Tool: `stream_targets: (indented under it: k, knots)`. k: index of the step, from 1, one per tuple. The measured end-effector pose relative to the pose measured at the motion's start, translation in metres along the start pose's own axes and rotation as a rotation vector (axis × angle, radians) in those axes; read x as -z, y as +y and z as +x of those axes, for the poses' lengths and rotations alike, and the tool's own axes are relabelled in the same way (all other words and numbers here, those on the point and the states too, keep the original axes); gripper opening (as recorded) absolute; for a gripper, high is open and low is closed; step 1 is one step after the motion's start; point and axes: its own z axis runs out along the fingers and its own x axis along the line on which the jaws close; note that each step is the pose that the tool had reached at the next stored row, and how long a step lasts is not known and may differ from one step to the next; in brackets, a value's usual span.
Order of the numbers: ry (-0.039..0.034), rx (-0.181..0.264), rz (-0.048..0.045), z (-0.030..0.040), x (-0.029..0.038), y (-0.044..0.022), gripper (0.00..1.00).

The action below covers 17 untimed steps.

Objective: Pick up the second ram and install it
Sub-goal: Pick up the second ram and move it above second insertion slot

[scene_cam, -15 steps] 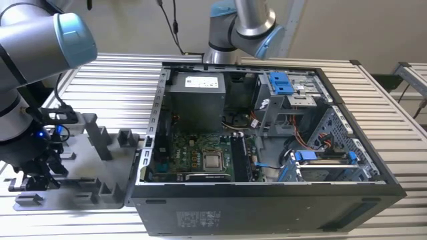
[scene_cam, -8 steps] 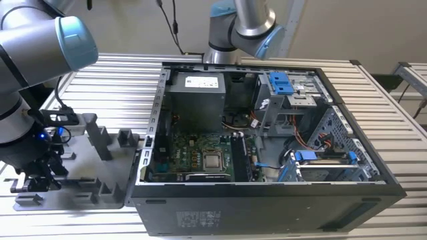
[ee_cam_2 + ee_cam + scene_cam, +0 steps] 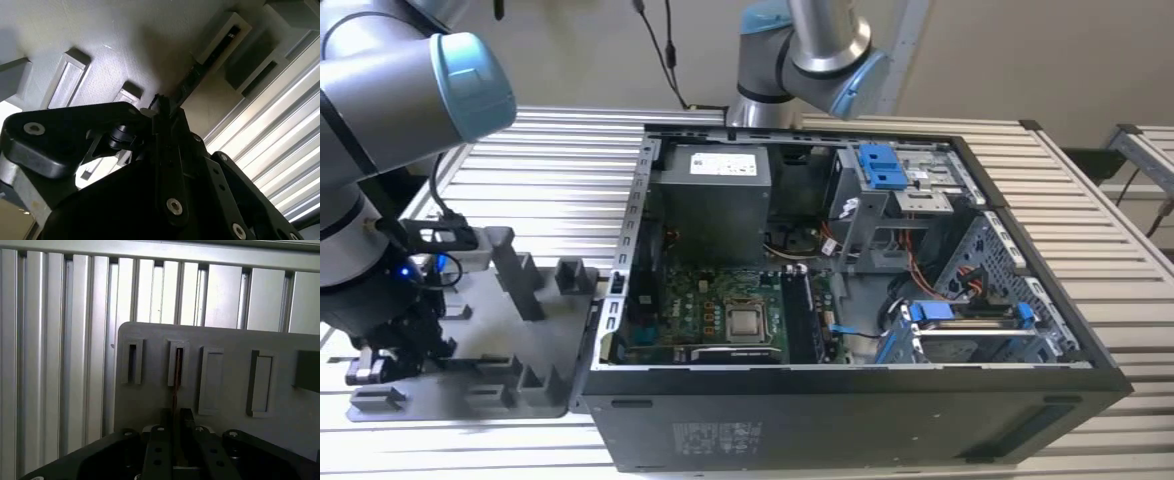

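The second ram [image 3: 176, 382] is a thin dark bar seen edge-on, standing in a slot of the grey tray [image 3: 150, 400]. In the second wrist view the second ram [image 3: 200, 70] runs from a raised slot block down to my gripper [image 3: 162, 102]. My gripper [image 3: 176, 415] is closing on the stick's near end, one black finger beside each flat side. In the exterior view the gripper [image 3: 380, 360] hangs low over the tray [image 3: 467, 395] at that view's left, beside the open computer case [image 3: 854, 300].
Grey posts [image 3: 520, 275] rise from the tray between the arm and the case wall. The motherboard [image 3: 720, 310] lies on the case floor, with dark memory slots [image 3: 807, 315] beside the processor socket. A second arm [image 3: 801, 50] stands behind the case. Ribbed metal tabletop [image 3: 60, 340] surrounds the tray.
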Motion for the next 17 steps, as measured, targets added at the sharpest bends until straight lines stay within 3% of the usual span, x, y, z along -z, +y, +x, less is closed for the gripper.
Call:
stream_targets:
  k: [1, 5, 8, 17]
  knots:
    - [0.0000, 0.000, 0.0000, 0.0000, 0.0000, 0.0000, 0.21]
    - [0.0000, 0.000, 0.0000, 0.0000, 0.0000, 0.0000, 0.21]
    - [0.0000, 0.001, -0.0001, 0.0000, 0.0000, 0.0000, 0.14]
    - [0.0000, 0.002, -0.0001, 0.0000, 0.0000, 0.0000, 0.14]
